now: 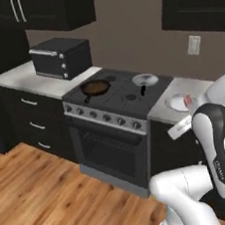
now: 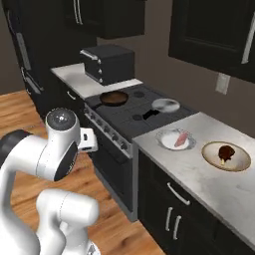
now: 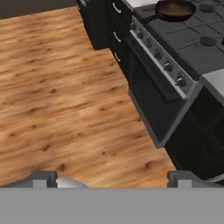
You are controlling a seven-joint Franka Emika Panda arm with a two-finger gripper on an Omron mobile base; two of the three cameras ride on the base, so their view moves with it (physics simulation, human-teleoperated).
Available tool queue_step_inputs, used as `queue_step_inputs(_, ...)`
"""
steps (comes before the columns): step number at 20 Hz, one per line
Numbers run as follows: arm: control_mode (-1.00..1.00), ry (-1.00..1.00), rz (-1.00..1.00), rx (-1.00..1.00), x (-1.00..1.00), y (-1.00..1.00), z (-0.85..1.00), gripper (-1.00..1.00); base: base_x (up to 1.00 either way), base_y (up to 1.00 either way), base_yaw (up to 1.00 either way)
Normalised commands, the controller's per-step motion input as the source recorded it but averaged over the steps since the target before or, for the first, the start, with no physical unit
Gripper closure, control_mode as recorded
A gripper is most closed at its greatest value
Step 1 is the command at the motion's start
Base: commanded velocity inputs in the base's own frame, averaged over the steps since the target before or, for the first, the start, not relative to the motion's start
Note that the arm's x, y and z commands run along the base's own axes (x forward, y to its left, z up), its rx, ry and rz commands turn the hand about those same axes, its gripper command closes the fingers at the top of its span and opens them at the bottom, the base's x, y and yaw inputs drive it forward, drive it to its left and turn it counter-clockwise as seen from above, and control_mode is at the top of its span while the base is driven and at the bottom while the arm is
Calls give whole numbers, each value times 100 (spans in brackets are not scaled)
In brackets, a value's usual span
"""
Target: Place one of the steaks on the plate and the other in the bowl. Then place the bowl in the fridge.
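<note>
Tool: the two dark finger tips of the tool (image 3: 112, 178) stand wide apart with nothing between them; it hangs over the wood plank floor (image 3: 65, 87), facing the black oven front (image 3: 153, 96) — judged a carried, ready posture, not a grasp.
Arm: the white arm with dark joints (image 2: 55, 149) is folded close to the base, well apart from the bench, likely to keep clear while positioning.
Bench: the grey speckled stone bench (image 2: 209, 184) right of the stove carries both dishes side by side, near each other for short transfers.
Plate: the round beige-cream plate (image 2: 226, 155) sits toward the right end of the bench; the reddish-brown steak (image 2: 225, 152) lies on it — this placement looks done.
Bowl: the round white bowl (image 2: 175, 140) sits just beside the stove edge; the pinkish-red steak (image 2: 182, 137) rests in it.
Stove: the black skillet (image 2: 113, 97) and the shiny silver round dish (image 2: 165, 104) occupy the burners, untouched.
Fridge: the tall black fridge (image 2: 25, 55) stands far left, doors closed — judged the remaining destination for the bowl.
</note>
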Motion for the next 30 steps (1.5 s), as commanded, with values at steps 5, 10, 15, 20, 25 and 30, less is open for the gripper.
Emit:
queue_step_inputs(5, 100, 0, 0, 0, 0, 0, 0, -100, 12, 26, 76)
queue_step_inputs(10, 100, 0, 0, 0, 0, 0, 0, -100, 61, 16, 49)
queue_step_inputs(15, 100, 0, 0, 0, 0, 0, 0, -100, 100, 20, 36)
queue_step_inputs(20, 100, 0, 0, 0, 0, 0, 0, -100, 100, 42, 22)
queue_step_inputs(25, 100, 0, 0, 0, 0, 0, 0, -100, 100, 27, 6)
queue_step_inputs(30, 100, 0, 0, 0, 0, 0, 0, -100, 100, 31, -1)
